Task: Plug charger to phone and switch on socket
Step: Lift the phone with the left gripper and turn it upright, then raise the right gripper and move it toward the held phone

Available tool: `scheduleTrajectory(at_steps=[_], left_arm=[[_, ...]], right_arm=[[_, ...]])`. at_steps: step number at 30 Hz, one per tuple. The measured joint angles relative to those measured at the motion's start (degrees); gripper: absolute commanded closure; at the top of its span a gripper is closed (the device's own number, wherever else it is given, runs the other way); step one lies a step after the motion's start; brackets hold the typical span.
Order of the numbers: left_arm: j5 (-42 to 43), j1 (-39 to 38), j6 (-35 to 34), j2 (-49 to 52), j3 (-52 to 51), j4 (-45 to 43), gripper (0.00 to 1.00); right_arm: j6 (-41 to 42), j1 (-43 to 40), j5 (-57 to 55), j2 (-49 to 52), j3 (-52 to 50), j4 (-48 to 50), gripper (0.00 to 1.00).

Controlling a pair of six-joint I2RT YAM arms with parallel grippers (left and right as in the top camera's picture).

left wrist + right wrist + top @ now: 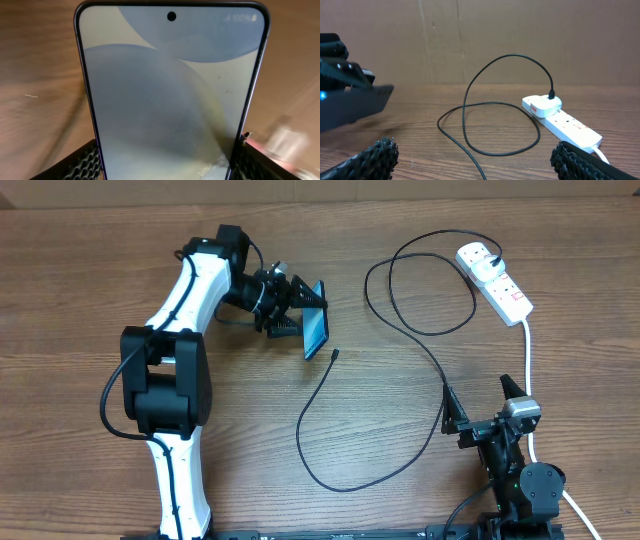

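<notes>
My left gripper is shut on the phone and holds it tilted on its edge above the table. In the left wrist view the phone's light blue screen fills the frame between my fingers. The charger, a thin black cable, runs from a white adapter on the socket, loops across the table and ends in a small plug tip just below the phone, apart from it. My right gripper is open and empty beside the cable, with the socket ahead on the right.
The socket's thick white cord runs down the right side past my right arm. A brown cardboard wall stands behind the table. The left arm with the phone shows as a dark shape in the right wrist view.
</notes>
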State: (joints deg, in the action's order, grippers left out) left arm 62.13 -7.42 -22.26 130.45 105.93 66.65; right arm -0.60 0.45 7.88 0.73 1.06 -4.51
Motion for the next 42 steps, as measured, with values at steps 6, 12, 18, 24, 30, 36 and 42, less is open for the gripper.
scheduleTrajectory(at_steps=[6,12,18,24,30,36,42], left_arm=[[11.5,0.8,-4.5,0.0,0.0,0.0,0.32],[20.7,1.2,-8.0,0.0,0.0,0.0,0.33],[23.8,1.9,-11.0,0.0,0.0,0.0,0.33],[24.5,3.6,-15.1,0.0,0.0,0.0,0.34],[24.9,5.4,-16.2,0.0,0.0,0.0,0.34],[24.9,6.4,-16.7,0.0,0.0,0.0,0.34],[24.9,6.4,-16.8,0.0,0.0,0.0,0.34]], right_arm=[[0.0,0.0,0.0,0.0,0.0,0.0,0.0],[0.0,0.0,0.0,0.0,0.0,0.0,0.0],[0.0,0.0,0.0,0.0,0.0,0.0,0.0],[0.0,0.0,0.0,0.0,0.0,0.0,0.0],[0.5,0.0,1.3,0.0,0.0,0.3,0.0],[12.9,0.0,21.7,0.0,0.0,0.7,0.0],[30.3,0.0,39.3,0.0,0.0,13.6,0.0]])
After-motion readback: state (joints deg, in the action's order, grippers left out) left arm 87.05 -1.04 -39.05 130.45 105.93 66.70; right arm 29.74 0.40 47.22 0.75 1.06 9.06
